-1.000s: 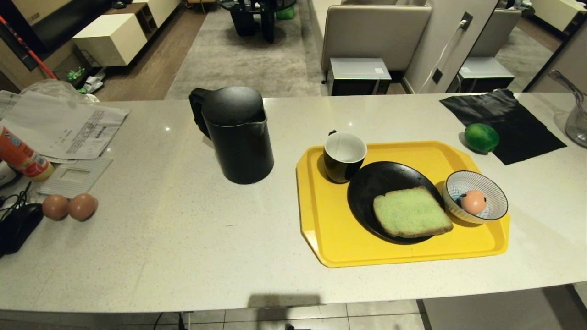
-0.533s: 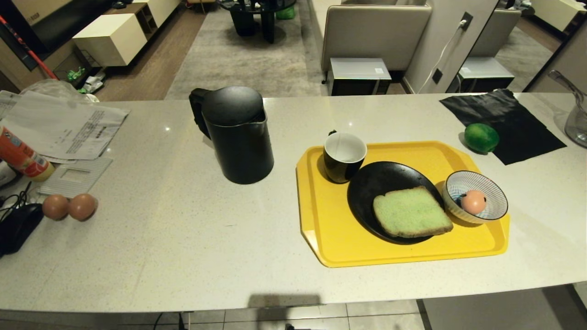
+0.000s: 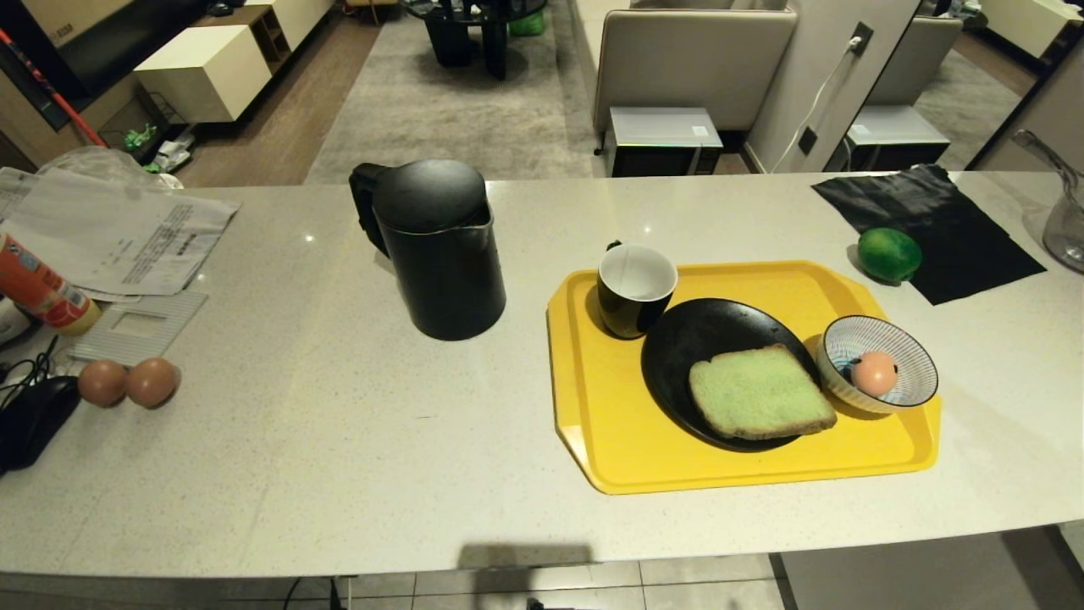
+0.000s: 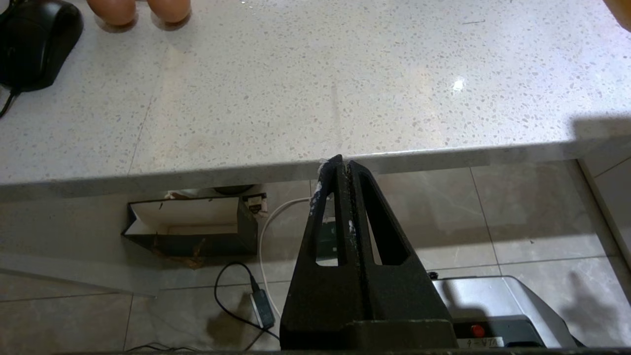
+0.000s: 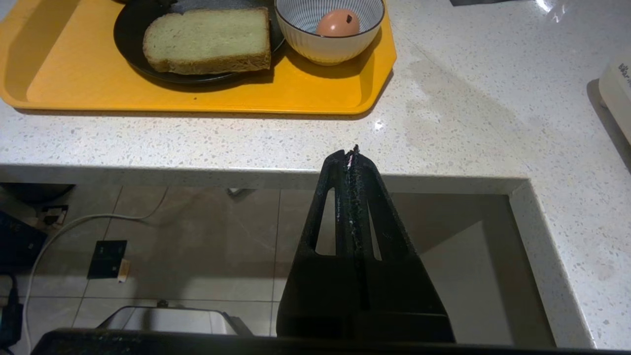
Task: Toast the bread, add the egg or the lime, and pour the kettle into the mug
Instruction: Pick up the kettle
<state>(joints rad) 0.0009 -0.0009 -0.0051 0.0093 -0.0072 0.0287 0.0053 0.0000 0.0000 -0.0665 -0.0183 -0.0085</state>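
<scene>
The bread [image 3: 760, 392] lies on a black plate [image 3: 694, 339] on a yellow tray [image 3: 610, 424]. Beside it a striped bowl [image 3: 910, 352] holds the egg [image 3: 874, 373]. The mug [image 3: 635, 288] stands at the tray's far left corner. The black kettle [image 3: 436, 250] stands left of the tray. The lime [image 3: 888, 254] rests by a black cloth [image 3: 931, 216]. My left gripper [image 4: 341, 161] is shut and empty, parked below the counter's front edge. My right gripper [image 5: 351, 153] is shut and empty at the counter edge, short of the bread [image 5: 209, 39] and the egg [image 5: 337, 23].
Two more brown eggs [image 3: 129, 383] lie at the counter's left, near a black mouse [image 3: 34, 419], papers [image 3: 118, 237] and an orange tube [image 3: 38, 288]. A glass jug [image 3: 1063, 212] stands at the far right. The counter has a cut-out corner [image 5: 522, 190] at its front right.
</scene>
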